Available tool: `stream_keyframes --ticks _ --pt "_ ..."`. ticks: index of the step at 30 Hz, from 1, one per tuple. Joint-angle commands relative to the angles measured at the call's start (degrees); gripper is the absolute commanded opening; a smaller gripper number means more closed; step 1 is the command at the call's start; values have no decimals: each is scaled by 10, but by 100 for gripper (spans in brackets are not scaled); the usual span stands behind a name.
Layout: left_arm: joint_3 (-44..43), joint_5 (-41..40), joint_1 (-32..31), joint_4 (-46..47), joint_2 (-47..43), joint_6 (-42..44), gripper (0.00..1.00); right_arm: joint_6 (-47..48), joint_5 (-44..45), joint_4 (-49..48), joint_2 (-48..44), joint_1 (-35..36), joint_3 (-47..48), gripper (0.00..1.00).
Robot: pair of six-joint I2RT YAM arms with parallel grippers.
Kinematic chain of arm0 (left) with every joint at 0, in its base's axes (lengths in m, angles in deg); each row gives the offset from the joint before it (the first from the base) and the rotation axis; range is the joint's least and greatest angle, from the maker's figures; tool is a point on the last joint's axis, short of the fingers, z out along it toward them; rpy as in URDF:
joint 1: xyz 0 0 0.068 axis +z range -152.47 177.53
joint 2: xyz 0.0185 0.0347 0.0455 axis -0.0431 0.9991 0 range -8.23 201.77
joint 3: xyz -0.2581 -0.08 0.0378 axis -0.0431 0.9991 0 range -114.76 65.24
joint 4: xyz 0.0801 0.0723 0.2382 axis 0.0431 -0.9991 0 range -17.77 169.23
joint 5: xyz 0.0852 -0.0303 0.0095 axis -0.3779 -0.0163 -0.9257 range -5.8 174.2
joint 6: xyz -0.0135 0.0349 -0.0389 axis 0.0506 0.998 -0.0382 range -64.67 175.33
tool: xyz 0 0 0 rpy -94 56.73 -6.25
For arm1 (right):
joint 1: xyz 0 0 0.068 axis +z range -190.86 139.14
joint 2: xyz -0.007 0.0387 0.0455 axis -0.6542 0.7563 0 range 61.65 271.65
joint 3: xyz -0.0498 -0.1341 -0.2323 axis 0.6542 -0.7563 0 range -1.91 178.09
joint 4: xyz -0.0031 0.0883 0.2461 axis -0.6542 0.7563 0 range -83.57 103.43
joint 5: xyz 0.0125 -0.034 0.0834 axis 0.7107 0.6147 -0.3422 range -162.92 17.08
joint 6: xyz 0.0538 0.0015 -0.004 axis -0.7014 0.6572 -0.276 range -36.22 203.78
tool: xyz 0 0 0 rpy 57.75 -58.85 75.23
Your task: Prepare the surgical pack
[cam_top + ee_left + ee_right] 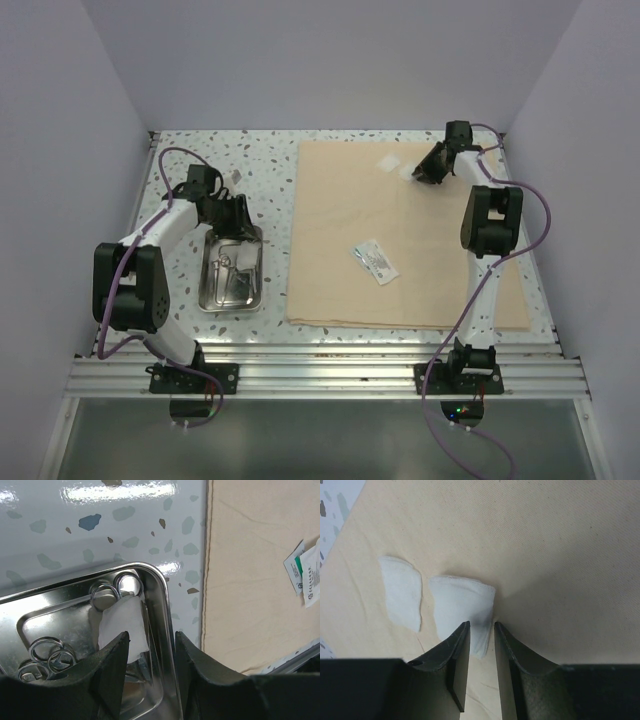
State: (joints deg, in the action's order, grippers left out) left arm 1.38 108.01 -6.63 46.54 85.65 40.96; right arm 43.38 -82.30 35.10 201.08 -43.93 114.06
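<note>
Pale lavender walls box in a white speckled table, with both arms bolted at its near edge.

On the left the small steel tray sits straight on the table, just beside the cloth's left edge but not on it. Ring-handled instruments lie inside. Only their loops show clearly, so scissors and forceps cannot be told apart. A gauze piece is draped over them near the tray's right wall. The left gripper hangs over that wall with its jaws parted. The lower edge of the gauze piece reaches in by one finger, and nothing is pinched.

The big beige cloth is spread flat over the middle and right of the table. The small clear packet lies on it near its centre, well apart from everything else.

Near the middle of the cloth's far edge lie two more squares side by side: the first gauze square free, the second gauze square with its edge reaching between the right gripper. Those jaws stand narrowly apart, tips down at the cloth, straddling that edge — cloth shows through the gap, so they have not closed.
</note>
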Motion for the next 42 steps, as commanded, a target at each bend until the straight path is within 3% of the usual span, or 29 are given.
stream_keyframes --ticks 1,12,26,42 --pt "-4 10 4 8 0 -4 46 -9 30 24 1 -3 -11 31" --pt "-3 8 4 10 -1 -6 46 -27 10 -6 28 -3 1 31" --pt "-3 10 4 12 1 -12 46 -33 -5 -19 50 3 24 24" --pt "-1 11 5 15 -2 -18 46 -24 -15 -36 39 6 34 0"
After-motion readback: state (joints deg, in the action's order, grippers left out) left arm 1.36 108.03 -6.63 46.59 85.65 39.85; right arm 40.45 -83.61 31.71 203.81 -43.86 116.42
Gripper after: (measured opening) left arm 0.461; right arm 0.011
